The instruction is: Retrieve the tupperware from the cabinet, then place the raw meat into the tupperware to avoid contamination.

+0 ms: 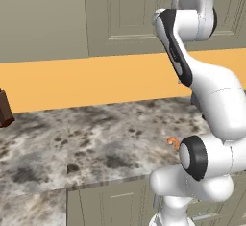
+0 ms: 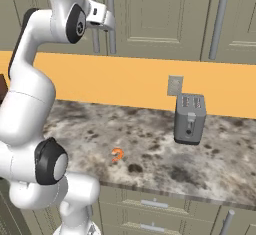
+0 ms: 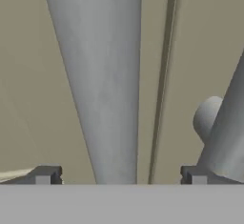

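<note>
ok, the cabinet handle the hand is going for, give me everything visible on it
The handle is a long grey cylindrical bar with a dull metal look, mounted upright on a closed olive-beige cabinet door, next to the seam between two doors. A twin bar stands just across that seam. In the hand view it sits between the two fingertips of the open hand, which has not closed on it. Neither finger touches it.
</note>
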Tool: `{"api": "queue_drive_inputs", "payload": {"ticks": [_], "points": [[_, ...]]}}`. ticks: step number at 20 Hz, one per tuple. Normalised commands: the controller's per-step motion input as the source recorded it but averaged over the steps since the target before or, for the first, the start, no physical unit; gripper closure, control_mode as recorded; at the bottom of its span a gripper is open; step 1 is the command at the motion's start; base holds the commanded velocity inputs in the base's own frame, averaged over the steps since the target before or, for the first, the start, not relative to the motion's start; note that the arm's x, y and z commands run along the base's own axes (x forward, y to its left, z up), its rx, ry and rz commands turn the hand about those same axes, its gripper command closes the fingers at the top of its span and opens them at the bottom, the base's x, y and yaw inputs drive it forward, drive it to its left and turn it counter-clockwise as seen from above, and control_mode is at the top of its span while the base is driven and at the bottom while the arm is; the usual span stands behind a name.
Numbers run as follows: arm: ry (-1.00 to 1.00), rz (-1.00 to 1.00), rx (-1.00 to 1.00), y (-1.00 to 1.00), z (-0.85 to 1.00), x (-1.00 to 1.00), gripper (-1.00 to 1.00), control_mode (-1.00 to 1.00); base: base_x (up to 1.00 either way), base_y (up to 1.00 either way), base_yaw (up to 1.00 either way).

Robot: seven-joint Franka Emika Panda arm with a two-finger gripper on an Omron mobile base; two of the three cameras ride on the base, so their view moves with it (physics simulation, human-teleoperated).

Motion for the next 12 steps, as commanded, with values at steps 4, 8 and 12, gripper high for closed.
{"api": "queue_drive_inputs", "payload": {"ticks": [4, 8, 12], "points": [[0.0, 0.0, 0.0, -0.05, -0.16, 0.42, 1.0, -1.0, 0.0, 0.0, 0.0], [-0.01, -0.01, 0.0, 0.03, -0.07, 0.28, 1.0, -1.0, 0.0, 0.0, 0.0], [0.0, -0.04, 0.0, 0.05, -0.06, 0.1, 1.0, -1.0, 0.0, 0.0, 0.0]]}}
